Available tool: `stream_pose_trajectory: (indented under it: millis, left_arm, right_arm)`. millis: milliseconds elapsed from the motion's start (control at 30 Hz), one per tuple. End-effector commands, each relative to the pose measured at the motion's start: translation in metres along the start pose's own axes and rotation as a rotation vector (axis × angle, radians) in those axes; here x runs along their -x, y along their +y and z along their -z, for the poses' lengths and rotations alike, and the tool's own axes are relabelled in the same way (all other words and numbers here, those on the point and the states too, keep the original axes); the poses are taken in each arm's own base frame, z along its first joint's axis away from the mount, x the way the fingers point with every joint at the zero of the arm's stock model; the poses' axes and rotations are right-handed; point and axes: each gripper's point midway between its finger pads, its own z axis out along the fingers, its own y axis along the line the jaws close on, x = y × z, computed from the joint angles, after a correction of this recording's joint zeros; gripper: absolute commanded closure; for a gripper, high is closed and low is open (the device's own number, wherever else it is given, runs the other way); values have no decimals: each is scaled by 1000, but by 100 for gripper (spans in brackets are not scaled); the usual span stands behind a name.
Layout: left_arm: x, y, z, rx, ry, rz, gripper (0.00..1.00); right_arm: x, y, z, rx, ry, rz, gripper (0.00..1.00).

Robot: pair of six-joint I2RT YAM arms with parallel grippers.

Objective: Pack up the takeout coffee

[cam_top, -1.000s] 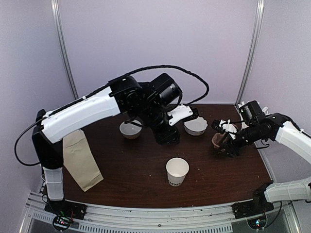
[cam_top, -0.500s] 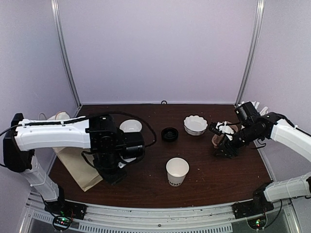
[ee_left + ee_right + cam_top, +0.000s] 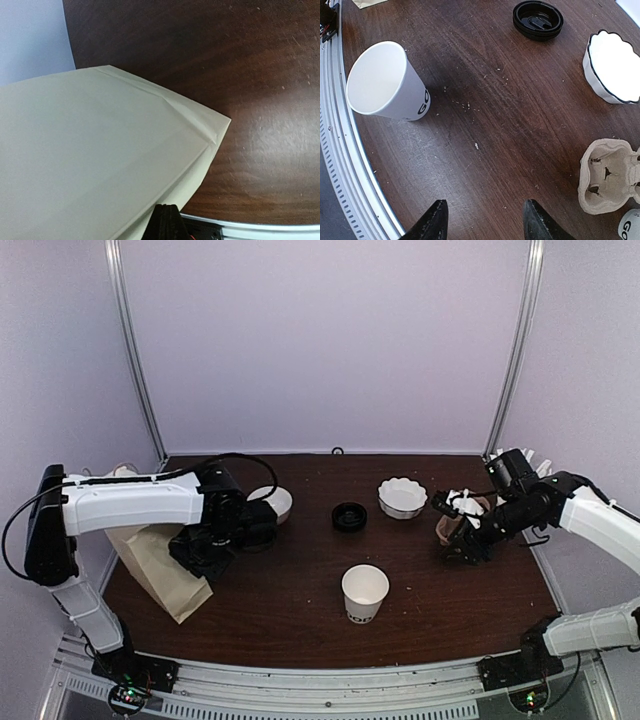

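Note:
The takeout coffee's white paper cup (image 3: 365,592) (image 3: 387,82) stands open and upright near the table's front middle, dark letters on its side. Its black lid (image 3: 349,516) (image 3: 538,20) lies apart, farther back. My left gripper (image 3: 197,556) (image 3: 165,224) hangs low over the tan paper bag (image 3: 160,570) (image 3: 100,160) at the left, jaws pressed together at the bag's near edge; I cannot see any paper pinched between them. My right gripper (image 3: 463,543) (image 3: 485,225) is open over bare wood at the right, nothing between its fingers.
Two white bowls (image 3: 271,502) (image 3: 402,497) sit at the back. A brown pulp cup carrier (image 3: 447,529) (image 3: 610,182) and a cup of white sticks (image 3: 468,504) are beside the right gripper. The metal rail (image 3: 330,680) runs along the front edge.
My left arm has swung from the back middle of the table down to the left, over the paper bag, and its jaws have closed. The right arm has stayed put.

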Motion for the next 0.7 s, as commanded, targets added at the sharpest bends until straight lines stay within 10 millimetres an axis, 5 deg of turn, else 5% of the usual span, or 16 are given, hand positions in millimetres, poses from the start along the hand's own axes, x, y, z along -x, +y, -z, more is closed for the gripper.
stream_pose_trajectory:
  millis: [0, 267, 467, 533, 667]
  left_arm:
    - [40, 16, -12, 52, -88, 28, 100]
    - [89, 42, -25, 40, -154, 94, 100]
    - [94, 46, -28, 9, -145, 96, 100]
    - [102, 32, -12, -100, -173, 82, 100]
    - [130, -17, 50, -297, -344, -82, 75]
  right_arm:
    - [-2, -5, 3, -37, 1, 10, 45]
    - [-3, -6, 3, -50, -1, 13, 45]
    - [-3, -6, 3, -50, -2, 6, 45]
    - [-2, -7, 3, -52, -6, 4, 45]
    - [-3, -6, -1, -31, 7, -9, 45]
